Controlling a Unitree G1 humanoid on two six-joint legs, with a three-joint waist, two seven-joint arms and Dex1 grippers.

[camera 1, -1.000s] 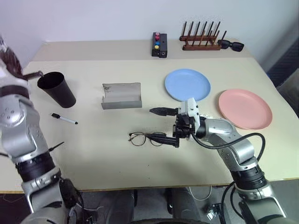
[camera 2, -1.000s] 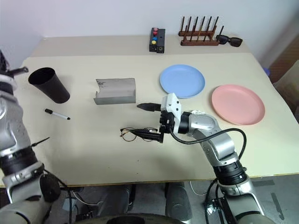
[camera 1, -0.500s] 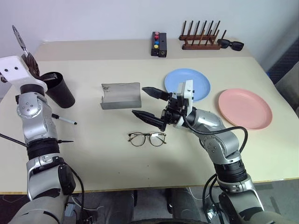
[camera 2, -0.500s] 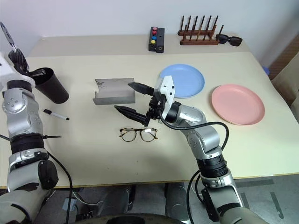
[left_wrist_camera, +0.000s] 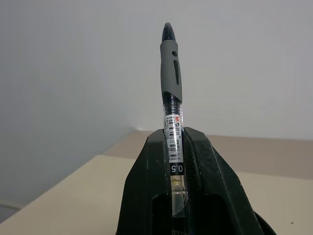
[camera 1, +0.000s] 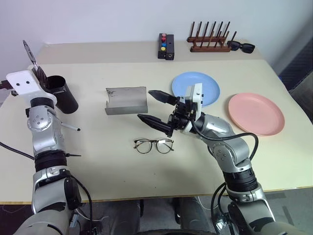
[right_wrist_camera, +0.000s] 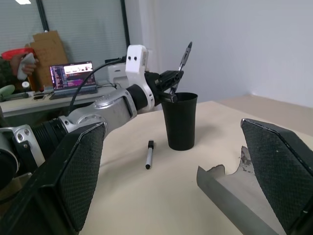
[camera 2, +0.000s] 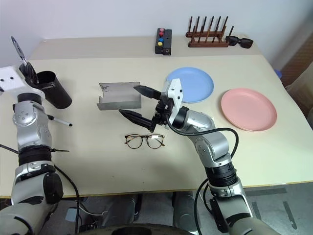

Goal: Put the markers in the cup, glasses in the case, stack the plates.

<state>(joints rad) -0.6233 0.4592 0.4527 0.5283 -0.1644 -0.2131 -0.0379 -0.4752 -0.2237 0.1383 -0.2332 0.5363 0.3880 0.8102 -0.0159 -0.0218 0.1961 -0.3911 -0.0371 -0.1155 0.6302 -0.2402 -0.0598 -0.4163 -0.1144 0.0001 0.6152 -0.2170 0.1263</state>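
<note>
Beside the black cup, the left gripper is clamped on a grey-grip gel pen, its label legible from the wrist, the marker lying nearby, while right of the grey case the right gripper gapes empty above the glasses.

We see the black cup upright at the table's left edge. In front of it lies the white marker, then to the right the open grey case, with the wire-framed glasses below, and the blue plate and pink plate farther right.
</note>
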